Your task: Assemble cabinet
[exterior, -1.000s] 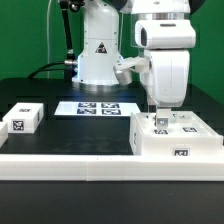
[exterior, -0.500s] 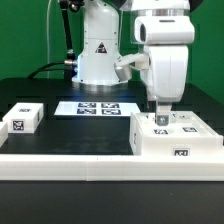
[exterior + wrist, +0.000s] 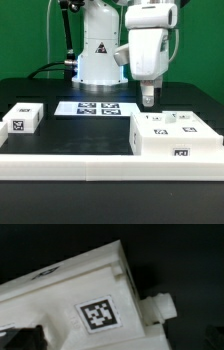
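Observation:
The cabinet is a large white box with small tagged panels on its top, at the exterior view's right. My gripper hangs a little above its left top corner, touching nothing. It looks open and empty. In the wrist view the cabinet fills the left and lower part of the frame from above, with one full black-and-white tag, parts of others and a round white stub on its side. Two dark fingers show at the frame's lower left and right edges, well away from the middle. A smaller white tagged panel piece lies at the exterior view's left.
The marker board lies flat in the middle of the black table, in front of the white robot base. A white raised rim runs along the table's front edge.
My gripper has lifted off the cabinet's top and moved a short way, more level than up. The cabinet has stayed in place.

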Controlling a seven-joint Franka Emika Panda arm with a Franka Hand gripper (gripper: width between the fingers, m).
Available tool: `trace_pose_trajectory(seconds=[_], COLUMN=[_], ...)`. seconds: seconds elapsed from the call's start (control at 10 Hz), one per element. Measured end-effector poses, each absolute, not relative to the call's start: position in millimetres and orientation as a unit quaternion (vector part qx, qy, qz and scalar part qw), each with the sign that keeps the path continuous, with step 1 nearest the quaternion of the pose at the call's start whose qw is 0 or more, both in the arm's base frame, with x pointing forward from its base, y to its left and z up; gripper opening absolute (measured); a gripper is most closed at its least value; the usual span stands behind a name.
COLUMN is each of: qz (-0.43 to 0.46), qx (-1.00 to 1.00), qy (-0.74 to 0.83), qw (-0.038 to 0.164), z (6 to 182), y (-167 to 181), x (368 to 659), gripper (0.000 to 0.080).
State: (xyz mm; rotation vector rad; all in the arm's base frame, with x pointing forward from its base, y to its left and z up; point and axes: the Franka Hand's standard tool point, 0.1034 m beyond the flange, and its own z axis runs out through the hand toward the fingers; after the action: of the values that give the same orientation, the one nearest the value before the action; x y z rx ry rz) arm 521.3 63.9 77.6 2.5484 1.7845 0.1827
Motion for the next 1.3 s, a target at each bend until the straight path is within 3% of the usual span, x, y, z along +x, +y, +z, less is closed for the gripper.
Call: trace_pose_trajectory(seconds=[0.3, 0.5, 0.9, 1.3], qz=[0.059, 0.083, 0.108, 0.100], qx=[0.835, 0.898, 0.974, 0.991], qy=[0.546, 0.431, 0.197, 0.069], qw=[0.010, 0.001, -0.037, -0.056], z=[77.1, 75.9, 64.1, 62.6], y=[64.3, 67.6, 80.8, 82.8], x=[521.0, 516.1, 498.4, 496.9], gripper=[0.0797, 0.0797, 0.0797, 0.0797])
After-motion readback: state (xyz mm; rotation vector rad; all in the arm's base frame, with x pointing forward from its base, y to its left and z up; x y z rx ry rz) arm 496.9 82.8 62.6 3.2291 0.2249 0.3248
